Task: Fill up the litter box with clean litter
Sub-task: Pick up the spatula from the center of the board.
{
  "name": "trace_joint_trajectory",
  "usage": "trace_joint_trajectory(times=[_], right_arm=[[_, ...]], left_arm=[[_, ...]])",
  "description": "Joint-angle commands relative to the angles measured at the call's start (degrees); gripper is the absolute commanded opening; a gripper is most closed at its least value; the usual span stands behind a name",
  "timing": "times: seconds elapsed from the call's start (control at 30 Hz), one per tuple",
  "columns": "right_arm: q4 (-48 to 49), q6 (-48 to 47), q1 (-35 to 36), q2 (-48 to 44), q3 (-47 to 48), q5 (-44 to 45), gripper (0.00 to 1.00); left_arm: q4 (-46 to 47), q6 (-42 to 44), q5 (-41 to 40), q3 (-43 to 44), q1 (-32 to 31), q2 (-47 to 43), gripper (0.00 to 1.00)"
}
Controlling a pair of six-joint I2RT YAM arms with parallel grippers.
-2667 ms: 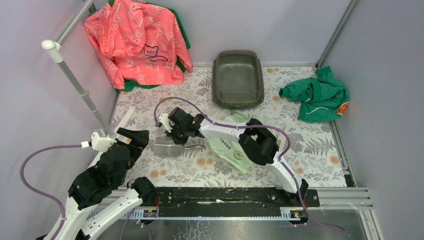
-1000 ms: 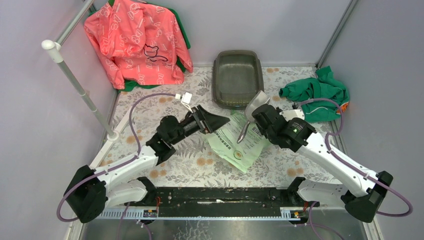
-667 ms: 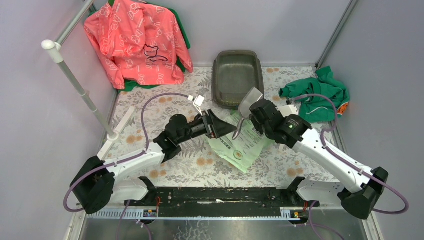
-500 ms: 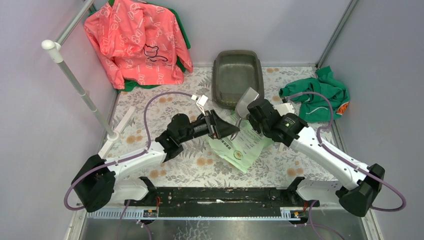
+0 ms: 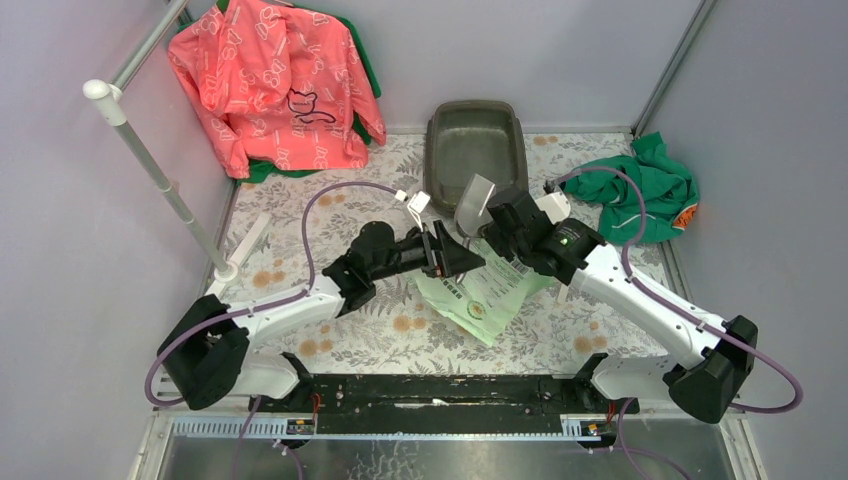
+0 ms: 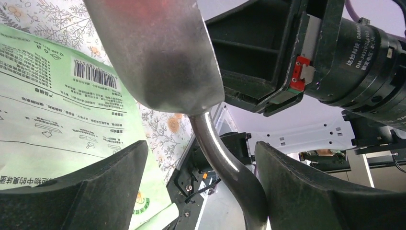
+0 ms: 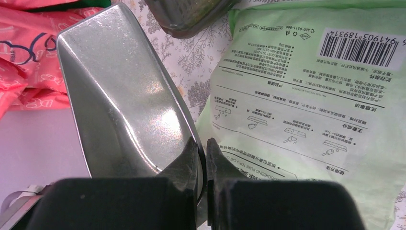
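Observation:
The dark grey litter box [image 5: 476, 150] stands at the back centre; its corner shows in the right wrist view [image 7: 191, 14]. No loose clean litter is in view. The light green litter bag [image 5: 480, 295] lies flat below the box. My right gripper [image 5: 490, 222] is shut on the rim of a metal scoop [image 5: 473, 205] and holds it upright above the bag [image 7: 311, 96]. My left gripper [image 5: 462, 258] is open, its fingers either side of the scoop's handle [image 6: 225, 163], not touching.
A pink jacket [image 5: 275, 80] lies at the back left and a green cloth [image 5: 635, 195] at the right wall. A white pole [image 5: 150, 165] leans along the left side. The black rail [image 5: 450, 395] runs along the near edge.
My right gripper lifted the scoop from the table's left and carried it over the bag, then leftward. My left arm reached out until its open fingers straddle the handle.

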Motion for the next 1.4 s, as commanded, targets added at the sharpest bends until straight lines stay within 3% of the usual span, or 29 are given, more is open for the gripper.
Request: trace_joint_trajectory(times=[0.0,0.13,0.33,0.4,0.6,0.73,0.83,0.97,1.13,1.37], right_arm=[[3.48,-2.99,-0.41,-0.09,2.53,-1.5,0.0],[4.19,-3.71,-0.42,-0.77,1.32,-1.72,0.0],[4.65,-3.86,-0.4,-1.28,-0.59,-2.38,0.0],[4.88,-3.88,-0.36,-1.43,-1.38,-2.72,0.0],[5.09,-9.27,-0.42,-2.22,-1.58,-2.28,0.0],[3.26,-19.22,-0.36,-3.95,-0.78,0.25,0.48],[3.35,-27.4,-0.49,-7.48,-2.87,1.32,0.72],[5.79,-41.54,-0.66,-14.56,-5.77,-2.31,0.96],[3.99,-55.49,-0.79,-20.16,-3.28,-10.41,1.0],[-1.05,-66.12,-0.92,-19.21,2.88,-23.45,0.98]], left_arm=[[0.76,1.27,1.21,1.9,-0.22,0.81,0.87],[1.37,0.71,0.87,2.05,-0.16,1.33,0.68],[4.28,-1.45,3.1,2.29,-0.08,3.24,0.21],[4.86,-2.25,3.8,2.44,-0.08,3.97,0.02],[3.94,-3.15,4.72,2.2,0.37,3.08,0.0],[-3.34,-2.36,5.56,3.26,1.51,-1.56,0.0],[-12.35,0.06,5.58,5.56,1.78,-5.43,0.0],[-23.74,3.14,6.68,8.66,2.04,-9.87,0.0],[-35.45,5.61,7.45,9.38,2.05,-16.19,0.0],[-43.09,5.46,11.36,4.57,2.08,-25.21,0.0]])
